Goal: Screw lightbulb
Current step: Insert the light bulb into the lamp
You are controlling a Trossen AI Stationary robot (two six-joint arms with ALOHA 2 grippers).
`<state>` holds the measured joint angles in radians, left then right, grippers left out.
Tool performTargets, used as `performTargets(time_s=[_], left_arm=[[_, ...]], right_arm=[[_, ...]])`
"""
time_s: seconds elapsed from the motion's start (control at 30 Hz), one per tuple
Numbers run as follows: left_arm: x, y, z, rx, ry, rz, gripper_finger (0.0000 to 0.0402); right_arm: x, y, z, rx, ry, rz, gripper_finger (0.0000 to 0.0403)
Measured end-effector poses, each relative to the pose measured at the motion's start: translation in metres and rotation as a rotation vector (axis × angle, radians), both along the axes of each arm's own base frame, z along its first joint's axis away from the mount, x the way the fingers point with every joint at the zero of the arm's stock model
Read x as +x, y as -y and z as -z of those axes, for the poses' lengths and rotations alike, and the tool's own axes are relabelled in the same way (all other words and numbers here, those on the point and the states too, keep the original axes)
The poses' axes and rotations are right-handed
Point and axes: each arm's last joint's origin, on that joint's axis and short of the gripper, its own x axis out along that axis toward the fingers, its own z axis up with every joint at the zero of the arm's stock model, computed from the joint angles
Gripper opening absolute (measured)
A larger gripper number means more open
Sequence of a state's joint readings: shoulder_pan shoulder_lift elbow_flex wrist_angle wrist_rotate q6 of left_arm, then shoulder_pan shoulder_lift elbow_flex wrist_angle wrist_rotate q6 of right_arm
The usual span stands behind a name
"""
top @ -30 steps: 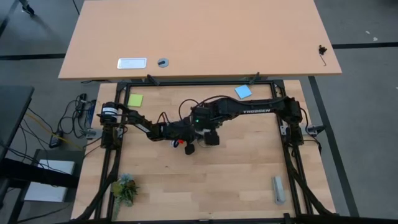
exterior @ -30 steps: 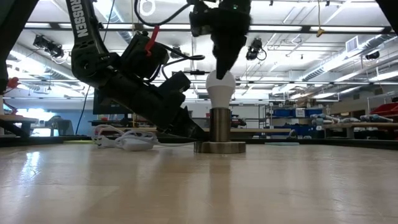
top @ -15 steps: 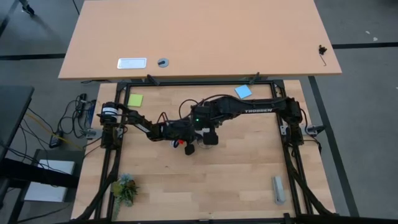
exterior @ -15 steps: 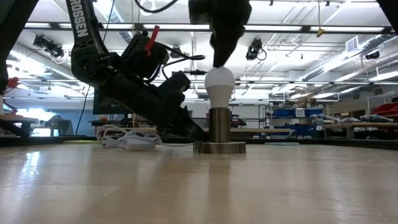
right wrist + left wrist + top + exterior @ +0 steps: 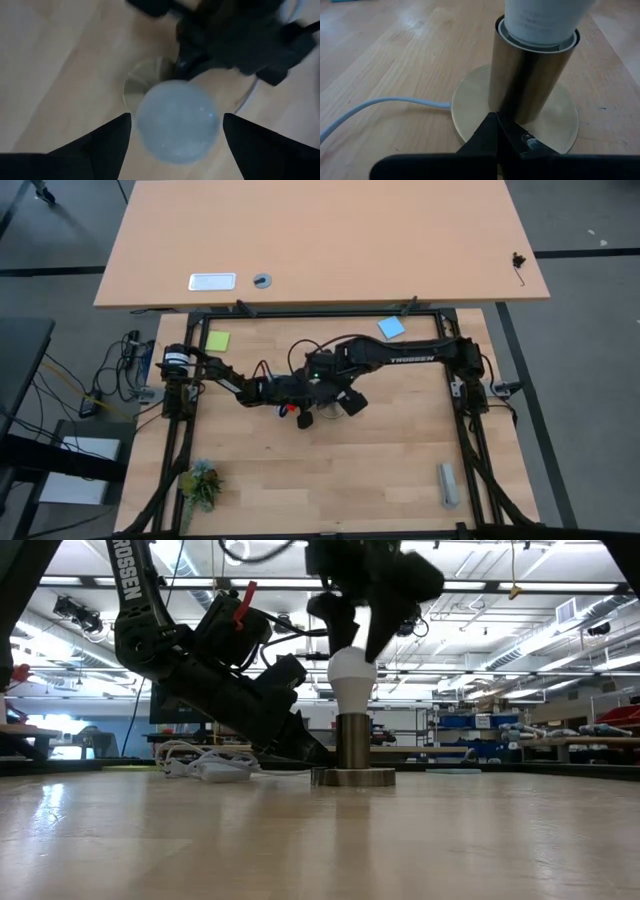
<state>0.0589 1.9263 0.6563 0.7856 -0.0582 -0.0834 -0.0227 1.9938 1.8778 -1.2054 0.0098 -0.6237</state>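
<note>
The lightbulb (image 5: 352, 681) stood upright, seated neck-down in the socket (image 5: 352, 743), a brassy cylinder on a round flat base (image 5: 470, 107). In the left wrist view the bulb's white lower body (image 5: 542, 20) filled the mouth of the cylinder. In the high view the bulb (image 5: 304, 419) was hidden under the right gripper, with only part of the round base showing.

The right gripper (image 5: 361, 628) hung directly over the bulb with its two fingers spread wide, one to each side of the dome. The fingers (image 5: 102, 142) flanked the bulb (image 5: 176, 121) in the right wrist view with a visible gap on both sides, so nothing was gripped. In the low view the fingertips looked near or at the top of the dome; contact could not be settled there.

The left gripper (image 5: 496, 125) was closed, fingertips pressed together and set against the foot of the cylinder, on the base plate. The left arm (image 5: 220, 675) came in low and slanted from the left side of the tabletop.

A white cable (image 5: 380, 107) ran from the base across the wood and lay in a loose heap (image 5: 205, 765) behind the left arm.

Elsewhere on the tabletop, well apart from the socket: a green note (image 5: 217, 340) and a blue note (image 5: 391, 327) at the far edge, a small plant (image 5: 200, 485) at the near left corner, a grey block (image 5: 447, 484) near the right edge.
</note>
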Motion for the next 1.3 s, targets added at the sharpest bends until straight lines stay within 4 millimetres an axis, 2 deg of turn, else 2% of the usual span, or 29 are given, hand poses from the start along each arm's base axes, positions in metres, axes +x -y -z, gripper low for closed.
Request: performTargets(time_s=[0.17,0.27,0.43,0.57,0.73,0.8,0.93,1.07,1.3], left_arm=[[0.0,0.0,0.0,0.0,0.0,0.0,0.0],[0.0,0.0,0.0,0.0,0.0,0.001,0.0],[0.0,0.0,0.0,-0.001,0.0,0.001,0.0],[0.0,0.0,0.0,-0.001,0.0,0.002,0.0],[0.0,0.0,0.0,-0.001,0.001,0.003,0.0],[0.0,0.0,0.0,-0.002,0.001,0.003,0.0],[0.0,0.0,0.0,-0.002,0.0,0.003,0.0],[0.0,0.0,0.0,-0.002,0.0,0.003,0.0],[0.0,0.0,0.0,-0.002,0.0,0.003,0.0]], right_arm=[[-0.001,0.001,0.017,-0.021,-0.032,-0.051,0.0322],[-0.002,0.001,0.02,-0.029,-0.036,-0.05,0.0318],[-0.001,0.0,0.02,-0.014,-0.024,0.069,0.0304],[0.0,0.0,0.02,0.05,-0.013,0.33,0.0296],[-0.002,0.004,0.02,0.177,-0.013,0.847,0.03],[-0.002,0.004,0.02,0.209,-0.02,0.91,0.0304],[-0.002,-0.002,0.019,0.207,-0.032,0.843,0.0315],[-0.003,-0.005,0.008,0.176,-0.031,0.71,0.0326],[0.0,-0.006,-0.009,0.014,0.032,0.342,0.0337]])
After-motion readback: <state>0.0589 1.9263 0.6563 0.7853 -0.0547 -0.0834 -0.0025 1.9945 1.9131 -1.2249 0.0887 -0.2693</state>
